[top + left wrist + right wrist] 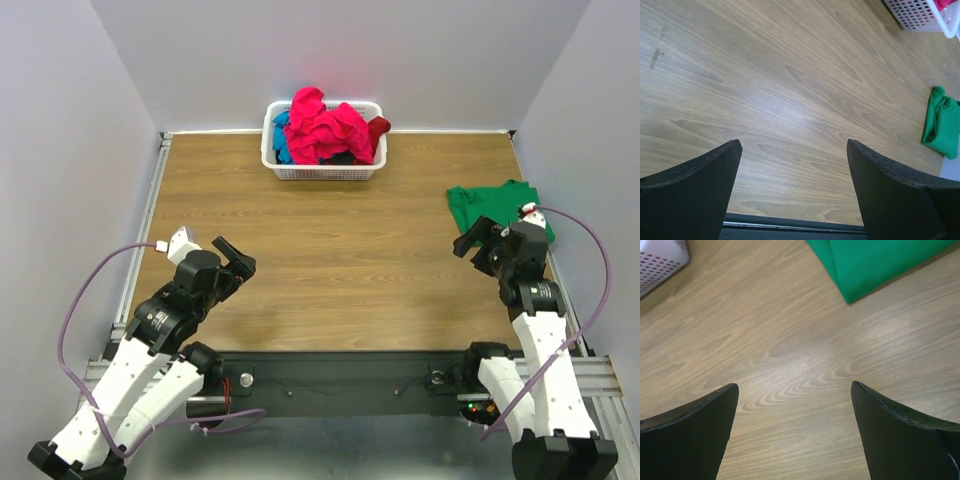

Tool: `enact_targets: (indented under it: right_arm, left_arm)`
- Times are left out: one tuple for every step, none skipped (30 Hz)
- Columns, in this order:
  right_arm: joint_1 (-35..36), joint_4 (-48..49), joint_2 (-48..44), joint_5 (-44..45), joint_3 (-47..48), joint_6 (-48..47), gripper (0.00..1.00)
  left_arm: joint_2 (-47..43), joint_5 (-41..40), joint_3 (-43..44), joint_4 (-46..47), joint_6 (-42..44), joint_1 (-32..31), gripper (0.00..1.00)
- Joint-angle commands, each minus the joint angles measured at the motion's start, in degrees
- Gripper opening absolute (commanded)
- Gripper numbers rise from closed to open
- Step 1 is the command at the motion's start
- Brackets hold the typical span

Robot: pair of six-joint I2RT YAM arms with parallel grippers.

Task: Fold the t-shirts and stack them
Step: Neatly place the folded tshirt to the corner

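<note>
At the left side, the left gripper (pixel 238 255) is above the wooden table (pixel 330 280), near the front edge. Its two dark fingers (pixel 695 185) stand wide apart and there is nothing between them; under them the left wrist view shows only bare wood. At the middle of the far edge, close to the back wall, stands the white basket (pixel 322 172). It is full of unfolded shirts: a big pink-red heap (pixel 325 125) rises over the rim, a blue piece (pixel 283 140) shows at the left side of the basket, and a dark piece (pixel 345 158) is low at the front. To the right, well apart from the basket, the green shirt (pixel 490 205) lies folded flat on the table near the right edge. The right gripper (pixel 478 245) is just beside the near edge of this shirt. Its fingers are also spread wide and hold nothing, and in its wrist view only wood lies between them.
</note>
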Motion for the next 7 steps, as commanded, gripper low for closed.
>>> enact_targets:
  right_arm:
    - [-0.19,1.71,-3.35,-3.34,0.92,-0.14,1.00]
    - [-0.19,1.71,-4.14,-1.95,0.75,-0.14,1.00]
    - [-0.19,1.71,-4.32,-0.63,0.31,-0.05,1.00]
    - [-0.19,1.53,-4.32,0.86,0.22,0.38,1.00]
    - [-0.19,1.62,-4.15,1.48,0.22,0.56,1.00]
    - [-0.19,1.62,-3.71,1.40,0.13,1.17,1.00]
    - [-0.19,1.62,-3.45,0.88,0.04,1.27,1.00]
  left_arm:
    - [0.20,-3.11,1.74,-2.30,-0.77,0.11,0.98]
    - [0.11,-3.37,1.92,-3.35,-0.94,0.11,0.98]
    - [-0.06,-3.55,2.00,-3.54,-1.03,0.11,0.98]
    - [-0.32,-3.38,1.74,-3.19,-0.94,0.11,0.98]
    - [-0.67,-3.29,1.48,-2.23,-0.68,0.11,0.99]
    - [-1.11,-3.29,1.13,-1.79,-0.42,0.11,0.99]
    - [-1.29,-3.46,1.13,-1.61,-0.50,0.11,0.98]
